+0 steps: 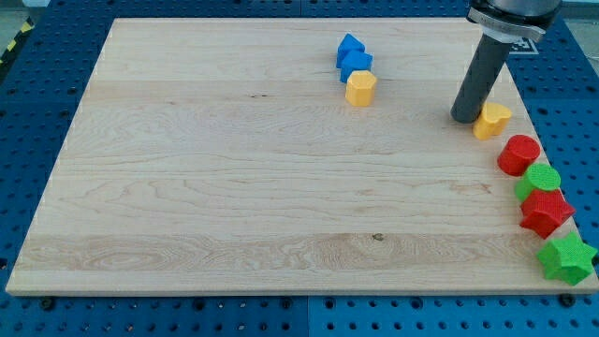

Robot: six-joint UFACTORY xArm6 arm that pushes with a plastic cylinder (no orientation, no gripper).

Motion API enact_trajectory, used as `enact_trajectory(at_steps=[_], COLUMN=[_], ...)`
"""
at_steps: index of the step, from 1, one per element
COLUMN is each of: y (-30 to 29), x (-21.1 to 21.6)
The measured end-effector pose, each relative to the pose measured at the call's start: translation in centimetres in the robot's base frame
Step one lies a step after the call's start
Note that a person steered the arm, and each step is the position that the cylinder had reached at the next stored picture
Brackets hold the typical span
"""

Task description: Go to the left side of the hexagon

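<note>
My tip (465, 118) sits at the view's right, touching the left edge of the yellow heart (492, 120) (a bare rod, so no grip to report). The yellow hexagon (360, 88) is well apart to the left, up top, pressed under two blue blocks (353, 57) on the wooden board (234, 187)
</note>
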State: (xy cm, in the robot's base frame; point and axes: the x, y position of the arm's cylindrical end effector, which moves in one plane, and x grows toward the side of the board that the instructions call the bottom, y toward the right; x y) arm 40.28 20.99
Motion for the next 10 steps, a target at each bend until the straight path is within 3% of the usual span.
enact_trajectory(at_steps=[1,4,6,8,10], y=[1.2,0.7,-12.9,-14.8,-22.3], x=[-1.8,0.2,0.2,0.2,-2.9])
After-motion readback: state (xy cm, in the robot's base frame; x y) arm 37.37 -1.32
